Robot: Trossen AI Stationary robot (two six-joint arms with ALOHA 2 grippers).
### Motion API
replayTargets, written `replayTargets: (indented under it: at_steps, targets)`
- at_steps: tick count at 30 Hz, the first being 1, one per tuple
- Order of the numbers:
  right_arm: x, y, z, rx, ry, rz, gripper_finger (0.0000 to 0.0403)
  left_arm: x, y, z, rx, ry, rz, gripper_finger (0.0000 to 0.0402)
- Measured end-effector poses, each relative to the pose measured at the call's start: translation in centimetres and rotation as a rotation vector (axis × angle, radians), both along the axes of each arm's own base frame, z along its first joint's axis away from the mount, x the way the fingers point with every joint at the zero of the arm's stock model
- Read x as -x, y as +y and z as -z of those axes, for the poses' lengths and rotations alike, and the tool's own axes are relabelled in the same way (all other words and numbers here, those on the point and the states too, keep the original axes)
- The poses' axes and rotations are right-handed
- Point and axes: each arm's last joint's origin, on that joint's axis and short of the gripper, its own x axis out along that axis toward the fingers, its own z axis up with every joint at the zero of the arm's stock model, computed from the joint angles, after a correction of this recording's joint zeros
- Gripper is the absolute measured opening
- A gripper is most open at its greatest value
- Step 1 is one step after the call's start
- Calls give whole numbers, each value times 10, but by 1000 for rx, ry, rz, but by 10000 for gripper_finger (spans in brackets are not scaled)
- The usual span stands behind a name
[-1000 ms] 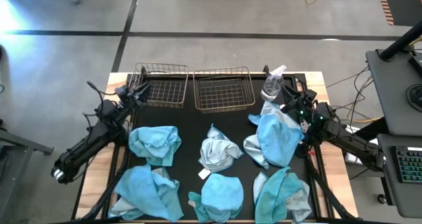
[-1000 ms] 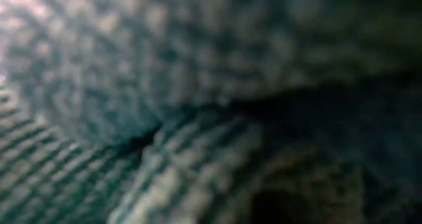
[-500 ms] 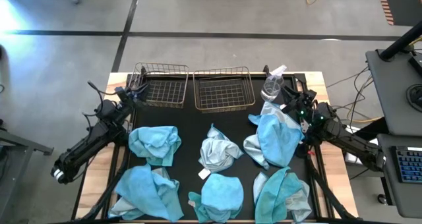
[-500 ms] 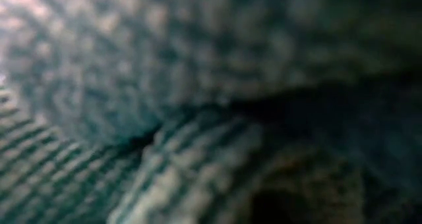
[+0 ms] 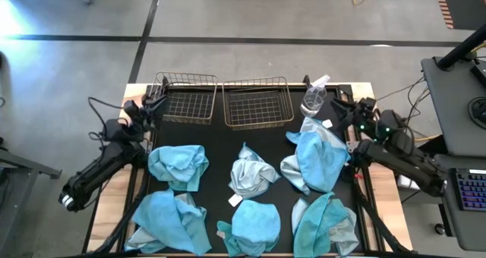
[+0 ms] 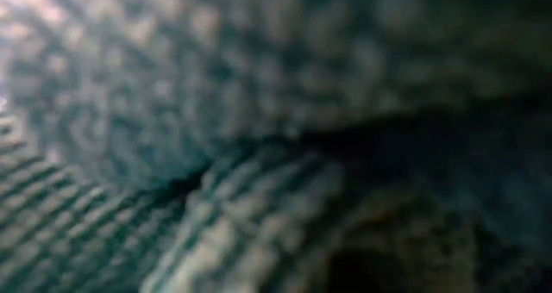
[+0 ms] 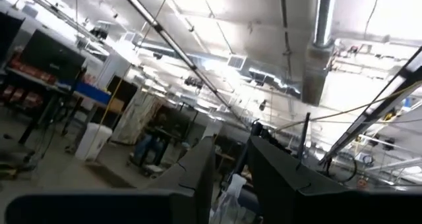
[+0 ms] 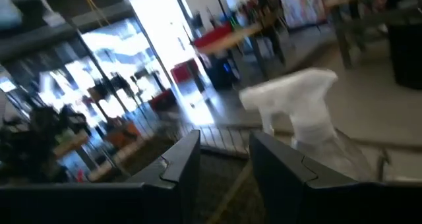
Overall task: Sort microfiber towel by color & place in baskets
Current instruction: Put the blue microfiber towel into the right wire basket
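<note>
Six crumpled microfiber towels lie loose on the black table mat [image 5: 220, 140], none yet in the baskets, so the sorting looks unstarted. Taking the high view as a clock face, the largest heap, a turquoise towel [image 5: 319, 161] over paler cloth, sits at three o'clock; other turquoise towels lie at nine [image 5: 178, 165], seven [image 5: 171, 220], six [image 5: 254, 226] and five [image 5: 325, 221], and the smaller pale grey towel [image 5: 250, 176] sits at centre. The two wire baskets, left basket [image 5: 182, 99] and right basket [image 5: 258, 102], stand empty at twelve, a clear spray bottle [image 5: 314, 99] at one. The cloths should be light, soft and floppy, so a raised fold on top is probably the best pinch point, and trailing corners may drag neighbours. The left gripper [image 5: 152, 106] hangs at ten beside the left basket, the right gripper [image 5: 343, 106] at two near the bottle; each has its fingers parted around nothing.
</note>
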Motion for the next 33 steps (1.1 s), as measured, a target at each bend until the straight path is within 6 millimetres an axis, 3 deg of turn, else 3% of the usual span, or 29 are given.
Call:
replayTargets:
  at_steps: [7,14,18,25,28,33]
  targets:
    - [-6,-4,-22,-216,188,13,125,1,-1,-11,128,122,0,79]
    - [-27,-17,-41,-417,520,40,125,8,-7,-29,128,199,-56,79]
    - [-40,-28,-51,-453,728,116,123,10,-9,-32,132,237,-76,79]
    - [-42,-35,-69,-444,940,284,105,9,-6,-23,175,302,-97,79]
    - [-47,-36,-71,-491,935,206,97,9,-6,-22,181,302,-125,79]
    - [-55,-30,-66,-645,873,-80,87,9,-5,-22,180,302,-133,79]
